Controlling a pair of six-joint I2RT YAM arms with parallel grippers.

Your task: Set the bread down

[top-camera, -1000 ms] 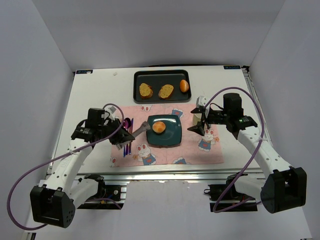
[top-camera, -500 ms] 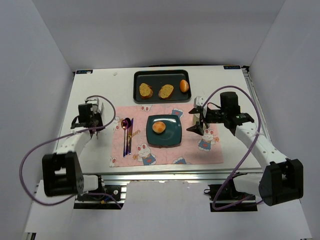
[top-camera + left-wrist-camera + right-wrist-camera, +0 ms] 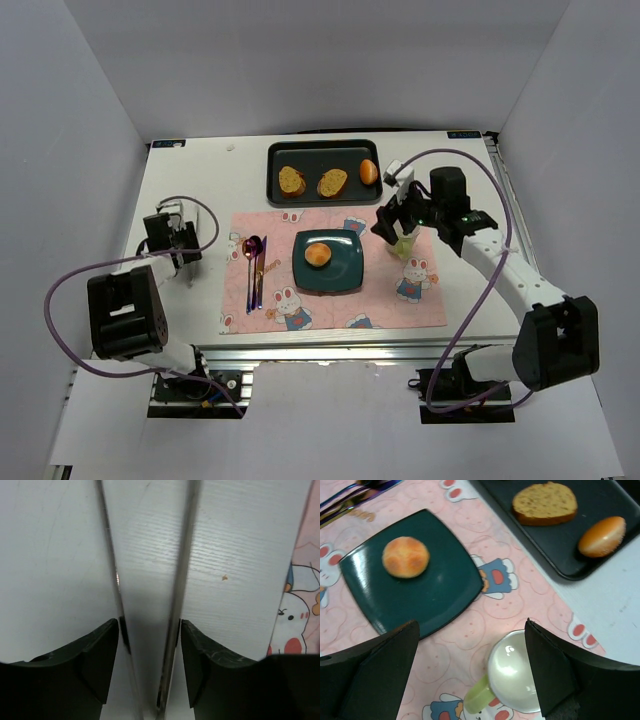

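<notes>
Hovering over the cup (image 3: 512,670), right gripper (image 3: 471,625) gapes empty; left gripper (image 3: 150,622), folded close, stands parted.

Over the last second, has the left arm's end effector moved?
Yes. The left end effector pulled back leftward from the teal plate, off the pink placemat.

A plain grey back wall (image 3: 320,60) ran across the top of the frame, with a left wall (image 3: 60,180) and a right wall (image 3: 590,150) slanting down. A white table (image 3: 200,190) filled the middle, evenly lit, with a metal rail (image 3: 330,352) along its lower edge.
</notes>
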